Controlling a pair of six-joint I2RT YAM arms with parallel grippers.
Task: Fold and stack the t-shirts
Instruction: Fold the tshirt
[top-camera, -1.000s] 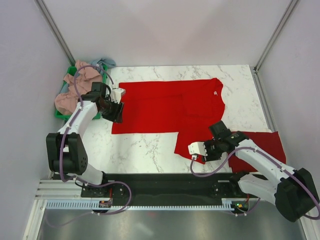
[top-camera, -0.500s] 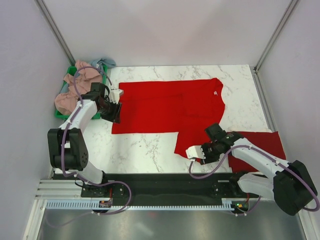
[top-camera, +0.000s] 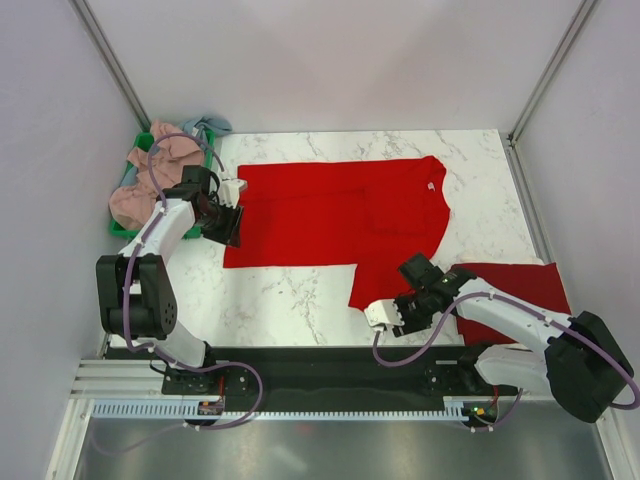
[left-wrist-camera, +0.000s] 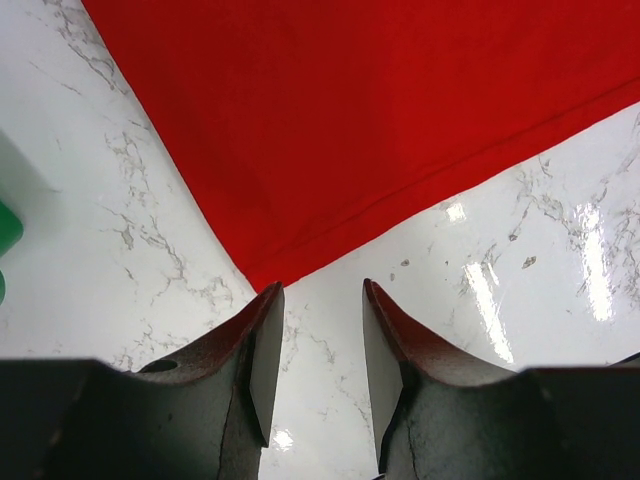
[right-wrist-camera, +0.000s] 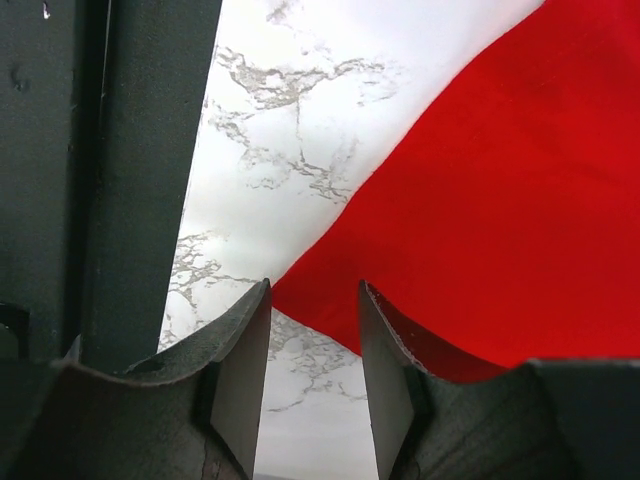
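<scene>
T-shirt (top-camera: 330, 215), red, partly folded, middle of tabletop (top-camera: 290, 300). We see its near-left corner just ahead of left hand (left-wrist-camera: 320, 300): part-open, empty. Right hand (right-wrist-camera: 313, 295) likewise part-open, gripping nothing; shirt's near hem just past its tips.

The table (top-camera: 290, 290) had a white top with grey marble veining and a glossy finish. A red t-shirt (top-camera: 320, 215) lay partly folded across the middle. Its hem was toward the left edge and its neck, with a small white label, toward the right edge. One sleeve reached toward the near edge. A second red t-shirt (top-camera: 525, 290) lay flat by the near right corner. A green bin (top-camera: 122, 233) stood at the left edge, near the far left corner.
</scene>
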